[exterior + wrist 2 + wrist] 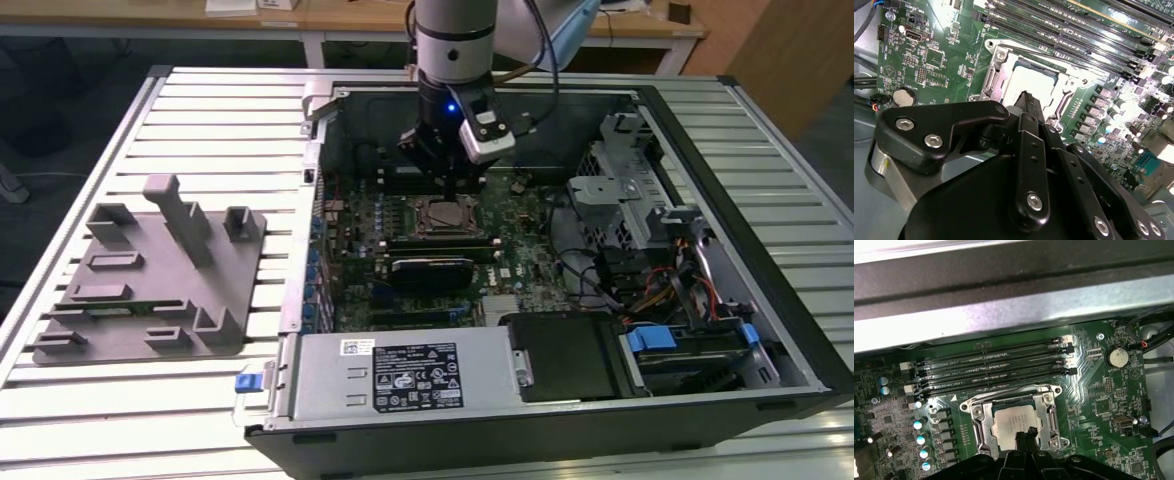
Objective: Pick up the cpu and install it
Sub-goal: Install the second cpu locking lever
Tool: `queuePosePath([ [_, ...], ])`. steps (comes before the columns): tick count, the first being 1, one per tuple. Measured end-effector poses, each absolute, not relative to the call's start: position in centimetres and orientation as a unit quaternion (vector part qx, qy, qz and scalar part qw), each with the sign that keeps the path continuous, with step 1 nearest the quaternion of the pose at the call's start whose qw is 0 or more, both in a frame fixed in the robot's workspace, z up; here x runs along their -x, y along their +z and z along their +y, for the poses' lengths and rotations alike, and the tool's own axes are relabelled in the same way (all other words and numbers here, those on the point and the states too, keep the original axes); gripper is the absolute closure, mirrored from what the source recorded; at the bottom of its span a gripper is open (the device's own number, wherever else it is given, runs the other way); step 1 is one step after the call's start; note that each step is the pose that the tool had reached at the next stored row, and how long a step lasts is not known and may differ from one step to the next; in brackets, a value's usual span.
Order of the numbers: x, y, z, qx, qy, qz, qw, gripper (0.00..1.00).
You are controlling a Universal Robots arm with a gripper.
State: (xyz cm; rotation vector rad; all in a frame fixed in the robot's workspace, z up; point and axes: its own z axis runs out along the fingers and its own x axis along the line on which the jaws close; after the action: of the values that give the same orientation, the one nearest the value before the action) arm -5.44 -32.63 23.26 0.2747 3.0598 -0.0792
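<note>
Looking at the exterior view first, I see my arm reaching down into the open computer case [747, 330], with the gripper [447, 182] hanging just above the socket [441, 214] near the middle of the motherboard [514, 270]. The grey tray [147, 280] with upright posts lies well apart from the socket, outside the case toward the exterior view's left, and I see no chip on it.

Turning to the second wrist view, the cpu [1029, 82] sits flat inside the socket's metal frame [991, 80], its silver top bare. The fingertips [1026, 102] come together in a narrow point over the chip's near edge, with no gap between them that I can make out, and nothing is clamped in them. Whether they touch the chip or hover just over it, I cannot tell.

Moving to the first wrist view, the cpu [1013, 421] lies square within the socket, just beside the memory slots [999, 367]. The closed fingertips [1026, 437] overlap its edge.

My judgement: the pick and the placing are done, since the chip rests in the socket. I cannot tell from these views whether the retaining bracket is clamped down, so the install may not be finished.
</note>
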Motion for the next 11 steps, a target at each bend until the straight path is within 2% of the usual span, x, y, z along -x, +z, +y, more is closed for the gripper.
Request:
queuePosePath([
  [11,5.44,23.26,-33.26,-0.089,-0.026,0.995,0.034,0.89],
])
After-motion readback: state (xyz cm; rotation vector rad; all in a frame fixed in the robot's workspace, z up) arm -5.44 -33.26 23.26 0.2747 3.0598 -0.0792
